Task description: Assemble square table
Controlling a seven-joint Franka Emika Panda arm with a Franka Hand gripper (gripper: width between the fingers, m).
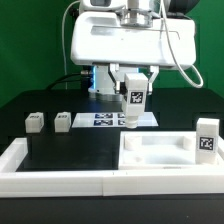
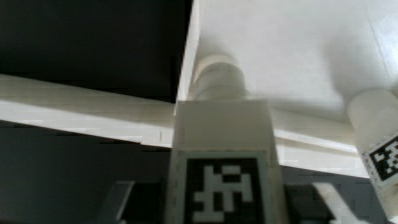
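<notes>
**Findings, by size**

1. Franka arm (image 1: pixel 120 40): the white body fills the upper centre of the exterior view. The wrist points down over the black work surface (image 1: pixel 60 95).
2. White rim (image 1: pixel 50 180): it runs along the lower edge and up the lower left of the exterior view. In the wrist view it shows as a pale band (image 2: pixel 71 100) behind the held part.
3. Square tabletop slab (image 1: pixel 150 155): it lies flat in the lower right of the exterior view, just inside the rim. Its white face (image 2: pixel 302 50) also shows in the wrist view, beyond the held part.
4. Marker board (image 1: pixel 105 120): it lies flat at the centre of the exterior view, between the arm's base and the slab.
5. Upright leg block (image 1: pixel 207 137): it stands at the slab's right end, at the right edge of the exterior view, with its tag facing the camera. It also shows in the wrist view (image 2: pixel 381 150). Whether it is fastened cannot be told.
6. Loose leg blocks: one (image 1: pixel 35 122) and another (image 1: pixel 63 120) rest on the black surface at middle left, near each other but apart.
7. Held leg block (image 1: pixel 135 98): it hangs upright at the centre of the exterior view, in front of the marker board. In the wrist view its round peg (image 2: pixel 217 80) points away from the camera.
8. Gripper (image 1: pixel 134 92): the jaws are partly closed and clamped on the held leg block. Dark fingers (image 2: pixel 125 200) flank its tag
</notes>
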